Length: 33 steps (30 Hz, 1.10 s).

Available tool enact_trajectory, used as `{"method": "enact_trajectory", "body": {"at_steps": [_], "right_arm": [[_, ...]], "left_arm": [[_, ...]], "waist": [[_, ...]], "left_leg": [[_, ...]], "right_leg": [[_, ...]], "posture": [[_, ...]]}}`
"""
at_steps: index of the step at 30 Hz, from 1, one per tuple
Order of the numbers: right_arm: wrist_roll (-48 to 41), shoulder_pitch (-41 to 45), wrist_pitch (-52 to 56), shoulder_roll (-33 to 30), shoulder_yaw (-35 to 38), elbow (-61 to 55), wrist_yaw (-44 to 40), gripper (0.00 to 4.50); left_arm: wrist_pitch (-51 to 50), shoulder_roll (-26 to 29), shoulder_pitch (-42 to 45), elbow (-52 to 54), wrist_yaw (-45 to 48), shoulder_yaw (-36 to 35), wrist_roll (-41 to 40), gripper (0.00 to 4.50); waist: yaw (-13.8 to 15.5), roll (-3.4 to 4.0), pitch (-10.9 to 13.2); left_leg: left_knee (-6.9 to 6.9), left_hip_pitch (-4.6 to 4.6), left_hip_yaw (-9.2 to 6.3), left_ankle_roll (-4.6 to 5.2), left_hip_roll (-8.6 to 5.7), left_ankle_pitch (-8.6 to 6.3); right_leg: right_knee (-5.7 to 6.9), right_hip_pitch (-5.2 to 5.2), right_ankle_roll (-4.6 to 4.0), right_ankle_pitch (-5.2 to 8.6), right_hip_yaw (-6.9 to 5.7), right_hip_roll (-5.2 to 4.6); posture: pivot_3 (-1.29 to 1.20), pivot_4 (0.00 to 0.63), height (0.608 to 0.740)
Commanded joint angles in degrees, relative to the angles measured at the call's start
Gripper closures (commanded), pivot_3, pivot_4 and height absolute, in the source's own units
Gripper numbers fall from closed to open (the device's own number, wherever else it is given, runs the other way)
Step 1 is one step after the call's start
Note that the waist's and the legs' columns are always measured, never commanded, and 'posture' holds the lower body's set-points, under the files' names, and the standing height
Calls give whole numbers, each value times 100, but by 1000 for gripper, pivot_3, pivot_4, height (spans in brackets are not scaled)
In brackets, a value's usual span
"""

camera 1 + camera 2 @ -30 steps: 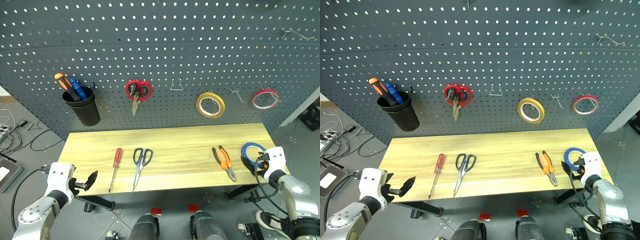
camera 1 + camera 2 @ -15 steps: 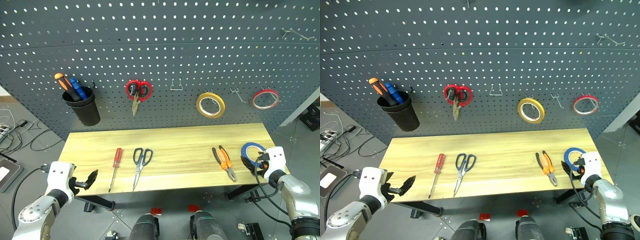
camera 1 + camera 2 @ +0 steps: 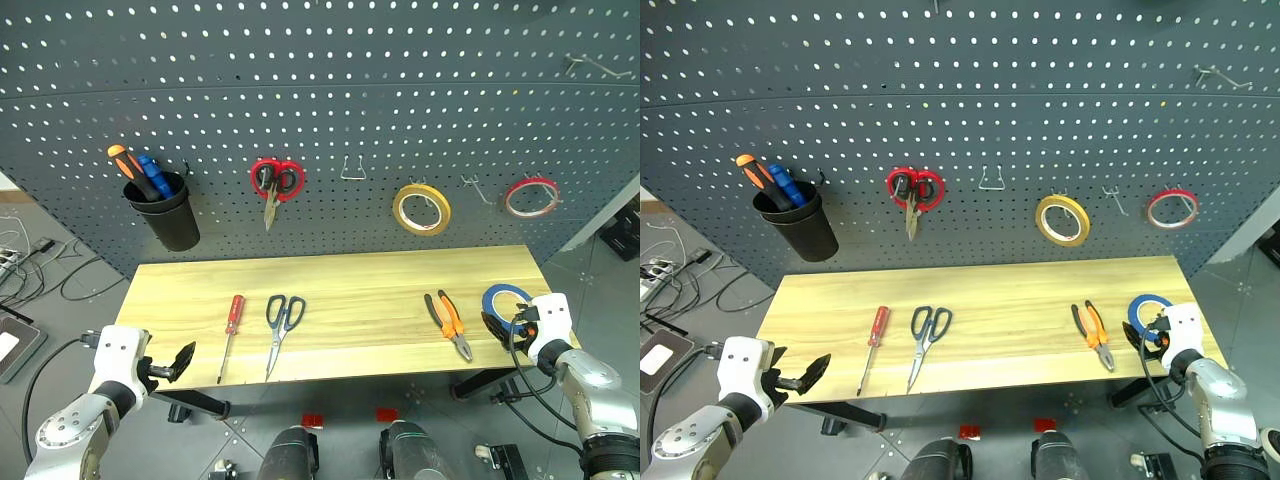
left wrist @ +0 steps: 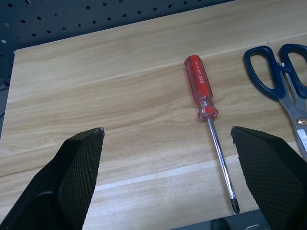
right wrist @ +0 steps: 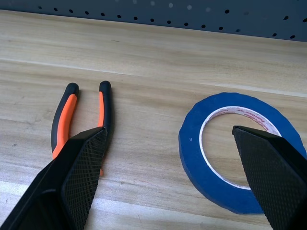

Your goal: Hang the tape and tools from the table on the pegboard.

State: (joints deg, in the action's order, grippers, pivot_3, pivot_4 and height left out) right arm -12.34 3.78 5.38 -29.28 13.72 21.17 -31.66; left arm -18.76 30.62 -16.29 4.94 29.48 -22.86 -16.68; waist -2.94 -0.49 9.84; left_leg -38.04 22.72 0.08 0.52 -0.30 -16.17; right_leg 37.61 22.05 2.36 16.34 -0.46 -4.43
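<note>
Blue tape (image 5: 240, 151) lies flat under one of the right gripper's (image 5: 175, 158) spread jaws (nothing grasped).

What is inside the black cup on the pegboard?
Inside the black cup stand an orange-handled tool and a blue-handled tool; their lower ends are hidden by the cup's wall.

Surroundings: grey floor (image 3: 60, 250) on both sides of the workstation.
Black cables (image 3: 40, 262) lie at 9 o'clock.

The light wooden table (image 3: 370, 285) carries four things. From its left lie a red-handled screwdriver (image 3: 231, 333), blue-handled scissors (image 3: 281, 326), orange-and-black pliers (image 3: 447, 323) and blue tape (image 3: 503, 299).
</note>
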Motion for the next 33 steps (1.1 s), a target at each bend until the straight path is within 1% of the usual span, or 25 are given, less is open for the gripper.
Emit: {"method": "enact_trajectory", "body": {"at_steps": [1,3,7,9,10,11,15,19,23,25,27,30,33], "right_arm": [[169,207,-1,-205,-135,-70,-96,0],[233,309,34,-266,-231,-32,-139,0],[338,675,164,-406,-395,143,-265,0],[359,809,231,-449,-425,218,-285,0],[359,860,294,-480,-432,229,-303,0],[363,914,375,-511,-441,237,-307,0],[324,1053,890,-641,-458,114,-353,0],[271,1106,1405,-716,-475,-102,-420,0],[276,1239,1844,-778,-580,-202,-543,0],[297,1311,1917,-807,-638,-160,-629,0],[394,1470,1851,-836,-714,76,-678,0],[466,1740,1802,-852,-773,391,-701,0],[523,1969,1747,-834,-808,647,-694,0]], "left_arm": [[-129,26,298,317,98,222,-93,27],[-200,33,480,342,178,398,-77,27],[-342,39,1186,248,468,1008,-45,27],[-428,22,1479,216,632,1274,-68,27],[-492,11,1611,244,722,1422,-88,27],[-552,-15,1767,278,833,1602,-111,27],[-656,-214,2490,234,1366,2306,-194,27],[-520,-489,3172,-60,1853,2951,-110,27],[-131,-937,4179,-864,2307,3492,83,27],[76,-1135,4597,-1278,2499,3667,185,27],[443,-1375,5043,-1850,2684,3869,375,27],[1047,-1681,5565,-2676,2926,4118,668,27],[1539,-1911,5903,-3368,3088,4204,865,27]], "waist": [[2,-1,30],[1,-5,70],[0,-10,137],[-4,-7,166],[-18,-8,169],[-31,-8,195],[-30,-13,336],[-48,-20,435],[-76,-31,569],[-95,-30,629],[-149,-38,714],[-203,-46,817],[-255,-61,909]], "left_leg": [[0,0,0,0,0,0],[-2,-1,2,1,-2,2],[-2,7,0,0,-2,3],[-4,8,0,0,-2,3],[-3,9,1,0,-2,3],[-2,9,0,0,-2,3],[-10,14,-1,1,-3,4],[-15,14,0,2,-3,4],[-20,18,-1,2,-1,5],[-38,25,-2,2,-1,5],[-56,26,-1,3,-3,5],[-74,34,0,3,-2,5],[-80,43,8,3,-2,5]], "right_leg": [[0,0,0,0,0,0],[1,-1,-2,-1,0,-3],[3,5,-1,-2,-6,-1],[5,5,-1,-2,-6,0],[4,5,-1,-2,-6,1],[3,6,-1,-2,-6,2],[6,4,1,-4,-8,3],[12,4,3,-5,-7,6],[18,10,4,-5,-6,14],[31,13,4,-5,-9,17],[36,11,9,-7,-8,23],[40,13,17,-11,-11,26],[40,24,25,-15,-13,27]], "posture": [[-137,215,740],[-137,215,740],[-142,239,740],[-142,239,740],[-147,259,740],[-147,259,740],[-159,284,740],[-170,308,740],[-185,332,740],[-188,336,740],[-198,358,740],[-212,379,740],[-221,390,740]]}}
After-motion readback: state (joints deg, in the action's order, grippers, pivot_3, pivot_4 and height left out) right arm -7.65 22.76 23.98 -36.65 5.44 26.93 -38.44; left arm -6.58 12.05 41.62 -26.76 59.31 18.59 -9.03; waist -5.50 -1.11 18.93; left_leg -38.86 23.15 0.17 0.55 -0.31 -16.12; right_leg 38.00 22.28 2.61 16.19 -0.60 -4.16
